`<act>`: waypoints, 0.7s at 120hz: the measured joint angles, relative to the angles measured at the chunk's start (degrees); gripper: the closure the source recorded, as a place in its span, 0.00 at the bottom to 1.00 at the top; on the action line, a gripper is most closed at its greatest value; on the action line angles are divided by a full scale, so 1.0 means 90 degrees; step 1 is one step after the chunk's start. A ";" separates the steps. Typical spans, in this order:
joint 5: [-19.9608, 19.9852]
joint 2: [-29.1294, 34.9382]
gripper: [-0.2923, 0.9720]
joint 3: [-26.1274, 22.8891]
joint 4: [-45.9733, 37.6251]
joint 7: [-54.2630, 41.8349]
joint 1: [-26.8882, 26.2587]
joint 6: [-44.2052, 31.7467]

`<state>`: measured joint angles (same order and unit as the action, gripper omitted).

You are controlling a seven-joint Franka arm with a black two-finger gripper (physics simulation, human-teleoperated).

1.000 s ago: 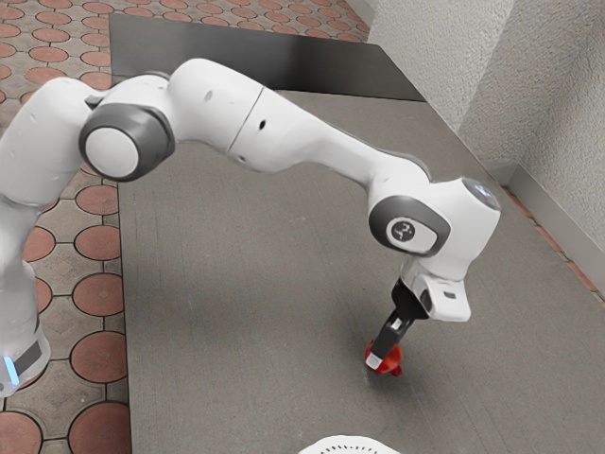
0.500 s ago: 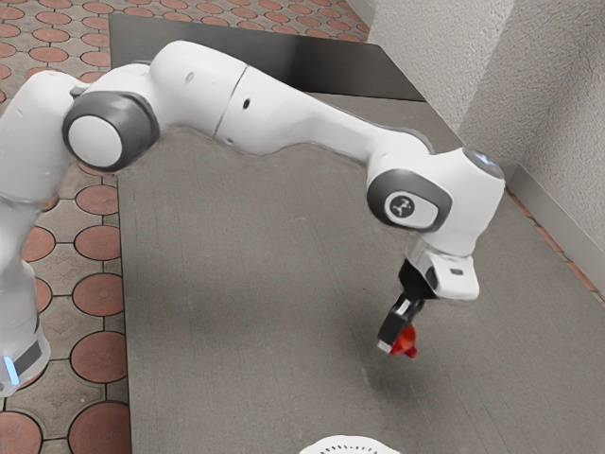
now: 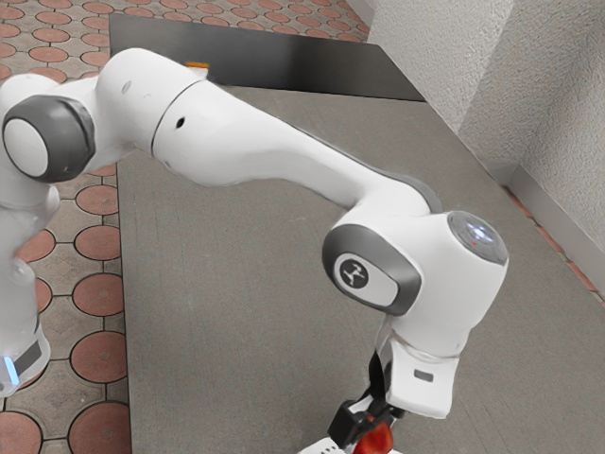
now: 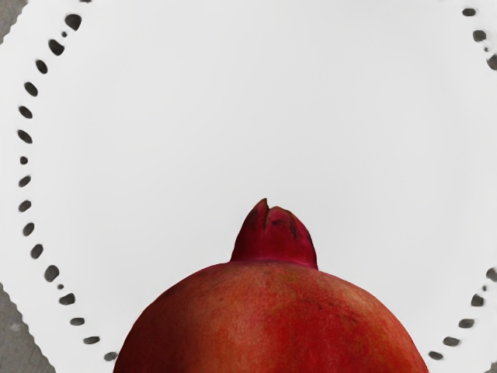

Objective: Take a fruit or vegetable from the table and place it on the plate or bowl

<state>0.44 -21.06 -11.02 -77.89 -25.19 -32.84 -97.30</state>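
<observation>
Finding: within the last second my black gripper [image 3: 364, 427] has lifted the red pomegranate [image 3: 379, 439] off the grey table [image 3: 236, 284] and carried it toward the exterior view's lower edge. My fingers pinch the fruit from two sides. It now hangs directly over the white round plate [image 4: 233, 116] with the perforated rim, crown [image 4: 272, 225] pointing outward. Judgement: only lowering and release remain. No writing on fruit or plate; the arm's joint cap bears a black-and-white emblem [image 3: 354, 272], no legible words.
</observation>
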 joint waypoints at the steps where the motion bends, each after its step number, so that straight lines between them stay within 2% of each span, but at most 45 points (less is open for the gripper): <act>1: -0.0001 -0.0005 0.56 0.0000 0.0004 0.0001 -0.0024 -0.0001; 26: -0.0012 -0.0081 0.55 0.0000 0.0034 0.0016 -0.0444 -0.0024; 52: -0.0012 -0.0232 0.55 0.0001 0.0153 0.0024 -0.0575 -0.0033; 67: 0.0024 -0.0242 0.37 0.0003 0.0164 0.0019 -0.0586 -0.0014; 84: 0.0054 -0.0236 0.28 0.0003 0.0165 0.0012 -0.0569 0.0006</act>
<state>0.93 -23.18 -10.99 -76.40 -25.09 -37.97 -97.24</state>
